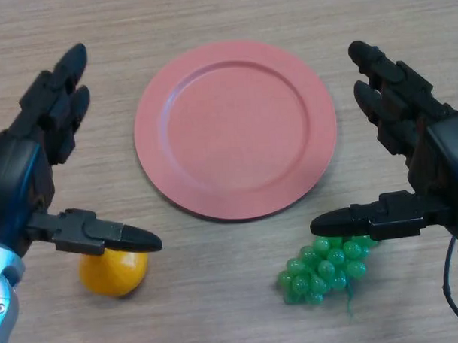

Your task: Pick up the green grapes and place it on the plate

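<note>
A bunch of green grapes (323, 271) lies on the wooden table near the front, right of centre. The pink plate (235, 127) sits bare in the middle, farther back. My right hand (432, 164) hovers open above and to the right of the grapes, its thumb stretched out over the top of the bunch and its fingers straight beside the plate's right rim. My left hand (26, 178) is open at the left, fingers straight, thumb pointing inward.
An orange (113, 272) rests on the table at the front left, partly under my left thumb. The wooden tabletop (234, 322) fills the whole view.
</note>
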Robot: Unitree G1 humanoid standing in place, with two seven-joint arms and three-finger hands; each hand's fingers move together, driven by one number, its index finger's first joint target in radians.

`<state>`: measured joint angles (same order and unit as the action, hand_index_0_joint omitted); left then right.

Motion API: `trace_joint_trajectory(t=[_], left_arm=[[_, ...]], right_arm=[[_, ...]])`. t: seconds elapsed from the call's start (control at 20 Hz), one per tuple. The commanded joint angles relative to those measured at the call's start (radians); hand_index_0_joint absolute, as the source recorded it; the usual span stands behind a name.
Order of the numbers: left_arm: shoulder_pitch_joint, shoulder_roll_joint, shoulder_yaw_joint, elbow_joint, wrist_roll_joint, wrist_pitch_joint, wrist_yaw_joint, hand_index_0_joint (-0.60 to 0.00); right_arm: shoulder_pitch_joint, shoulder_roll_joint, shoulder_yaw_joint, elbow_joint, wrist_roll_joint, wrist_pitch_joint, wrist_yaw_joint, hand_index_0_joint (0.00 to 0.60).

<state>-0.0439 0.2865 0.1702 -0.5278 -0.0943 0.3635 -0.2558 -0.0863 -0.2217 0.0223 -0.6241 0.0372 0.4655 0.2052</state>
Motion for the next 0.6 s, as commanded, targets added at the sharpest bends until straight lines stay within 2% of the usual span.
trace_joint_trajectory(t=[0.05, 0.3, 0.5, 0.6], left_arm=[[-0.028, 0.033, 0.072, -0.086, -0.054, -0.026, -0.005, 0.000], [-0.024, 0.036, 0.094, -0.097, -0.081, -0.027, -0.003, 0.000], [-0.033, 0.043, 0.109, -0.110, -0.099, -0.034, 0.024, 0.000], [-0.035, 0.043, 0.108, -0.111, -0.101, -0.052, 0.033, 0.000]], right_arm=[[-0.023, -0.028, -0.046, -0.035, -0.014, -0.171, 0.025, 0.000], [-0.020, -0.029, -0.037, 0.004, -0.051, -0.232, 0.058, 0.000], [0.060, -0.033, -0.009, 0.083, -0.126, -0.413, 0.175, 0.000], [0.085, -0.040, 0.001, 0.175, -0.194, -0.571, 0.230, 0.000]])
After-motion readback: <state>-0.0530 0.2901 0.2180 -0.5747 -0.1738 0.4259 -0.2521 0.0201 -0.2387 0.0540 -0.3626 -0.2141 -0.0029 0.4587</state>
